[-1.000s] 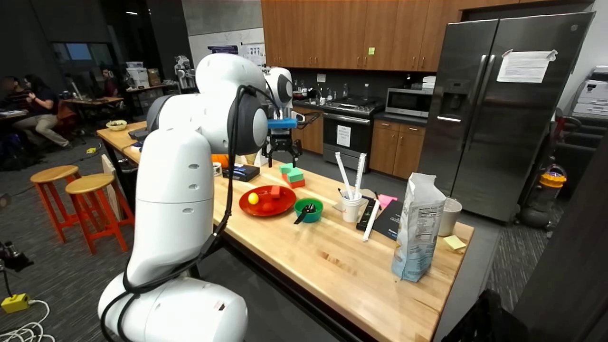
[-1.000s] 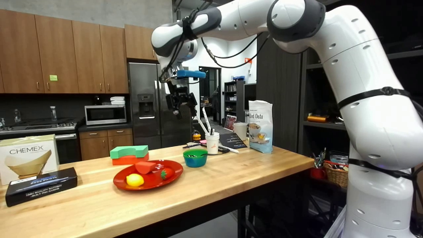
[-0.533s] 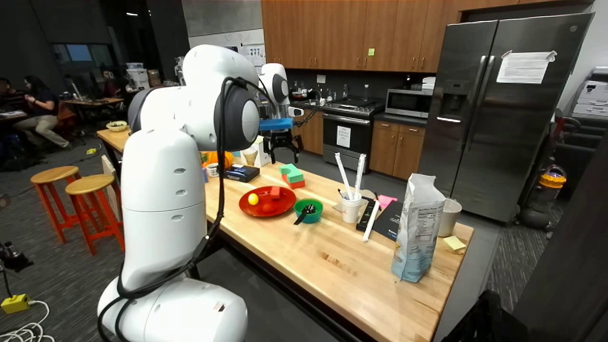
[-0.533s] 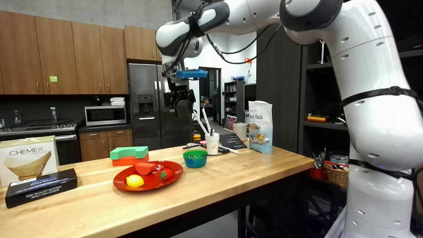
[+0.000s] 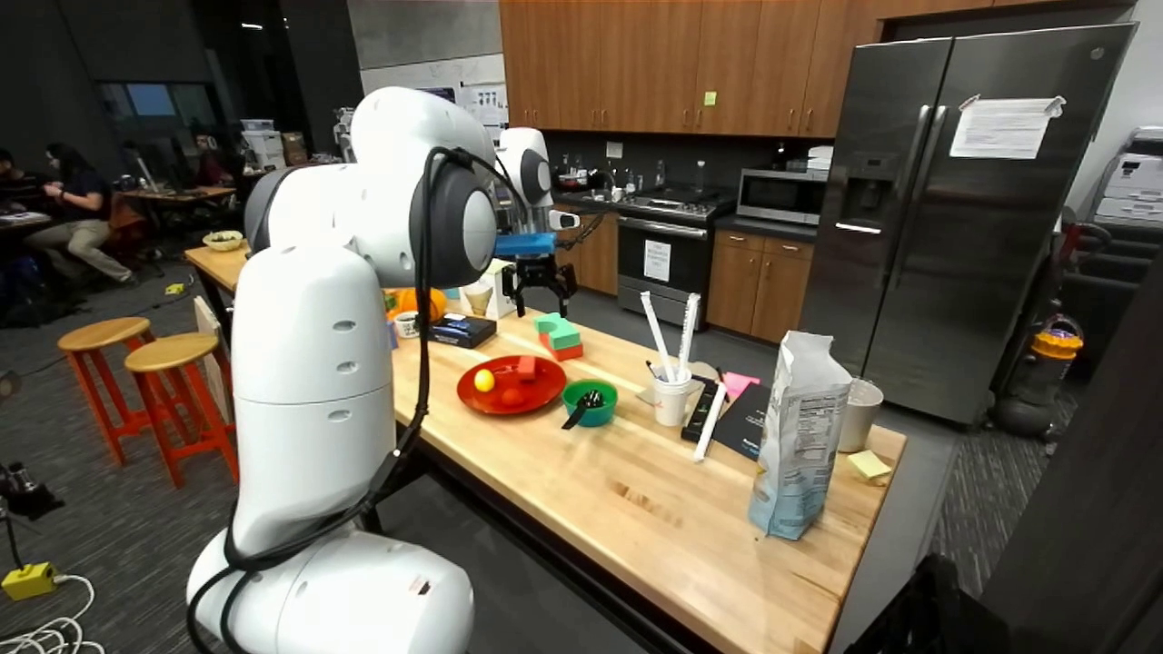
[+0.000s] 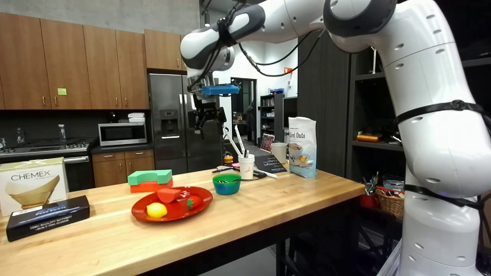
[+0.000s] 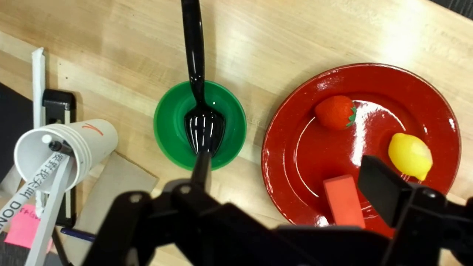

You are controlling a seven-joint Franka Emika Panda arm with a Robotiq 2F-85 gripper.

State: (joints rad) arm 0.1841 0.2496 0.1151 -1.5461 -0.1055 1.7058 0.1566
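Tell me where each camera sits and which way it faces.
An exterior view: close to the arm, looking past it over the table at the stove; most of the arm and the open pincer show.
An exterior view: a little above table height, facing the fridge; much of the arm and the pincer show.
Wrist view: by the pincer, facing down at plate and bowl; only pincer parts show.
Both exterior views share arm, table, fridge.

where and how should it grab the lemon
Probably at its middle, from straight above, pinching across its length: the lemon lies on its side, longer than wide, touched by neither neighbour, and the raised rim of the plate would likely hinder a low sideways approach.
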